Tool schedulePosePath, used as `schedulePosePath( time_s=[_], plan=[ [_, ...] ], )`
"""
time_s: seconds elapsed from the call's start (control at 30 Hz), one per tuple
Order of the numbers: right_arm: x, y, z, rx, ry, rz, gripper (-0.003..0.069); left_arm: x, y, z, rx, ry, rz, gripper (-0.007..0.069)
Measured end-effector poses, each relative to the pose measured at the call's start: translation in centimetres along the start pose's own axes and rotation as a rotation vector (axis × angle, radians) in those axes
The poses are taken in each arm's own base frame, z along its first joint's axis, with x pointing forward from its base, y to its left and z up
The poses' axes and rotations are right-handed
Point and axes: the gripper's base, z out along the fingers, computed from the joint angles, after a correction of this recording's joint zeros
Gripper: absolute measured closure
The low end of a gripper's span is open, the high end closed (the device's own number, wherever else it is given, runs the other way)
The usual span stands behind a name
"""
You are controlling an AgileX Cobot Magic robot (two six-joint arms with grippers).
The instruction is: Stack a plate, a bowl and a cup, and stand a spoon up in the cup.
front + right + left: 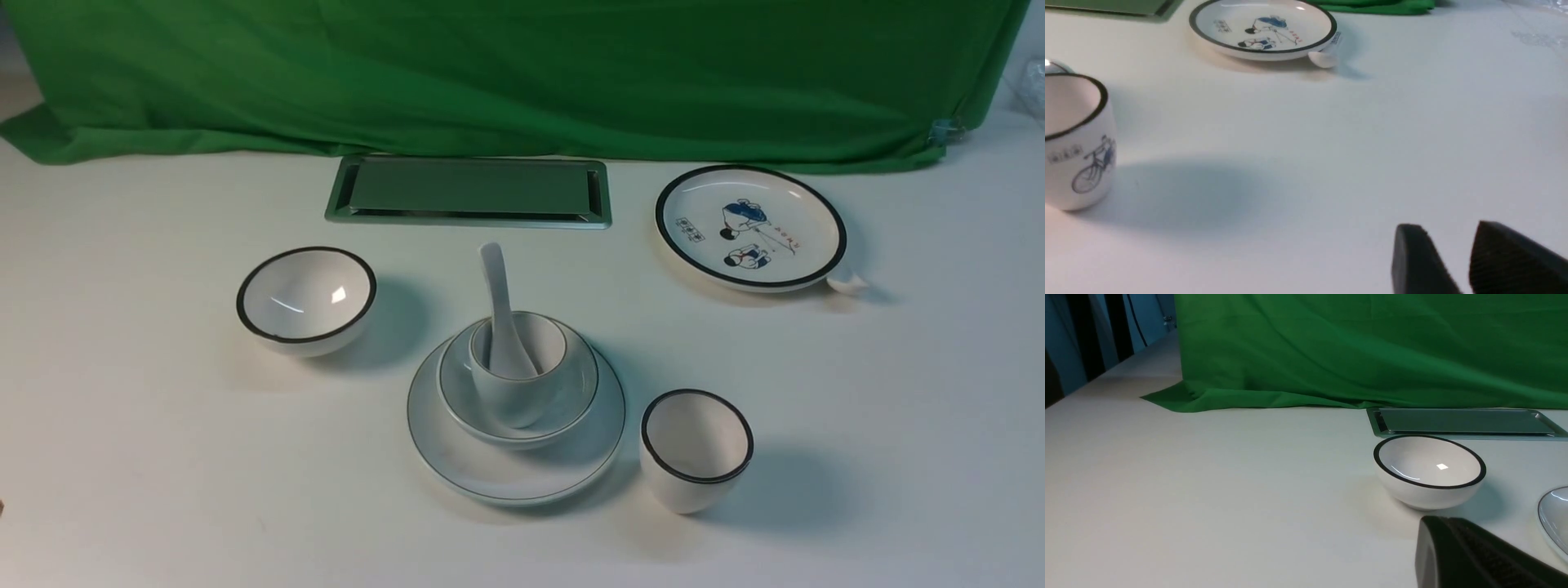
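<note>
The plain white plate (490, 474) lies at the table's centre front. The wide shallow bowl (571, 408) sits on it, and the small plain white cup (510, 400) stands in the bowl. The white spoon (500, 294) stands in the cup with its handle leaning up and back. Neither gripper shows in the front view. My left gripper (1437, 526) is shut and empty, well above the table, to the left of the stack. My right gripper (1447, 230) is empty with its jaws a little apart, over bare table to the right.
A black-rimmed bowl (306, 300) stands at left, close beyond my left gripper (1429, 469). A black-rimmed cup (695, 449) stands right of the stack. A picture plate (751, 227) lies at back right with a small white spoon tip (849, 282) beside it. A metal tray (469, 192) lies before the green cloth (522, 73).
</note>
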Motion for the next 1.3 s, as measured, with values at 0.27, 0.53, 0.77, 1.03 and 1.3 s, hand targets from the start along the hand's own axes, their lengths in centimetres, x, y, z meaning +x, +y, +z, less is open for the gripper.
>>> schedulePosePath(
  time_s=[0.27, 0.53, 0.77, 1.03, 1.3],
  plan=[
    [0.0, 0.0, 0.0, 0.0, -0.001, 0.045, 0.0418, 0.0, 0.0, 0.0, 0.0, 0.0, 0.0, 0.062],
    [0.0, 0.0, 0.0, 0.0, -0.001, 0.046, 0.0418, 0.0, 0.0, 0.0, 0.0, 0.0, 0.0, 0.062],
    [0.0, 0.0, 0.0, 0.0, -0.001, 0.046, 0.0419, 0.0, 0.0, 0.0, 0.0, 0.0, 0.003, 0.062],
    [0.0, 0.0, 0.0, 0.0, -0.001, 0.046, 0.0419, 0.0, 0.01, 0.0, -0.001, 0.0, 0.005, 0.062],
    [0.0, 0.0, 0.0, 0.0, -0.001, 0.046, 0.0419, 0.0, 0.01, 0.0, -0.001, 0.0, 0.008, 0.062]
  ],
)
